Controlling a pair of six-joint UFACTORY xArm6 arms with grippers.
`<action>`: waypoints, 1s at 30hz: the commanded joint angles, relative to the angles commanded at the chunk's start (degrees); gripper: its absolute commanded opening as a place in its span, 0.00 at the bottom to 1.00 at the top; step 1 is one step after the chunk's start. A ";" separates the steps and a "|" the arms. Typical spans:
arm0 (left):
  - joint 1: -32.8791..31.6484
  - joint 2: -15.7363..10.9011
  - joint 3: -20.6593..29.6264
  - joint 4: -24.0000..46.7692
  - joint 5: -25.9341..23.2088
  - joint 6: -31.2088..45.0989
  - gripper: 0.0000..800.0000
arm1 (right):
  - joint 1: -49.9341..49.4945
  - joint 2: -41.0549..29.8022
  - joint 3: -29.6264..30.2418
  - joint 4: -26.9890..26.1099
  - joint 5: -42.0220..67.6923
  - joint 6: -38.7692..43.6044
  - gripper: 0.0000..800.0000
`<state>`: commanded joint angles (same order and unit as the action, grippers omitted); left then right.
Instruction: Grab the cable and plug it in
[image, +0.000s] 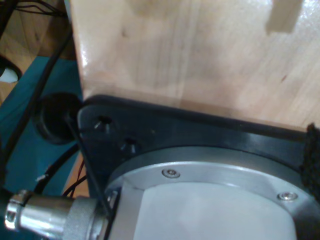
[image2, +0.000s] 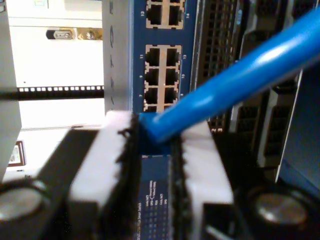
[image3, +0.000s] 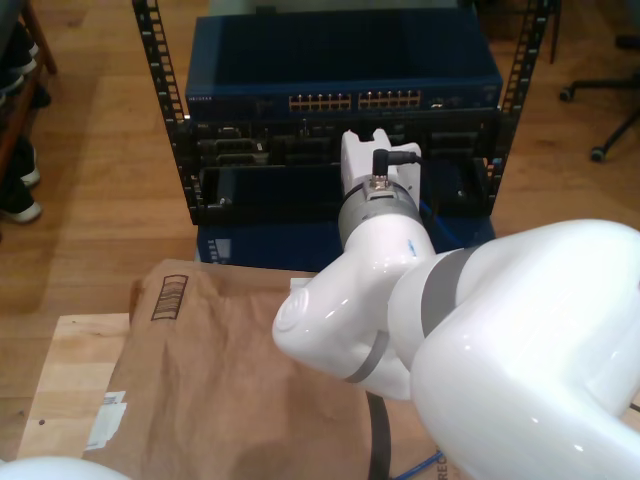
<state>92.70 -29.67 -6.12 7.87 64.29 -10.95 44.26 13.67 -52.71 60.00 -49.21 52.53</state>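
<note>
Cable (image2: 235, 82) pinched in our second gripper (image2: 154, 145), facing the blue switch (image2: 161, 75): insertion step. Next we line plug with 1 free port. First gripper's state: open.

Soft, even room light fills the exterior view, the white arm (image3: 480, 330) nearly blown out, while both wrist views are blurred up close: the blue cable (image2: 240, 80) smears, and glare streaks the wooden counter (image: 200, 60).
</note>
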 joint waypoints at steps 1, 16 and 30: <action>0.00 0.00 0.00 0.00 0.00 0.00 1.00 | 0.00 0.00 0.09 -0.09 -0.09 0.00 0.00; 0.00 0.00 0.00 0.00 0.00 0.00 1.00 | -2.73 -1.14 0.70 -0.70 -2.55 0.09 0.00; 0.00 0.00 0.00 0.00 0.00 0.00 1.00 | -8.09 1.05 0.62 -2.29 -2.55 0.26 0.00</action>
<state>92.70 -29.67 -6.12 7.87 64.29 -10.95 36.18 14.73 -52.10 57.71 -51.76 52.79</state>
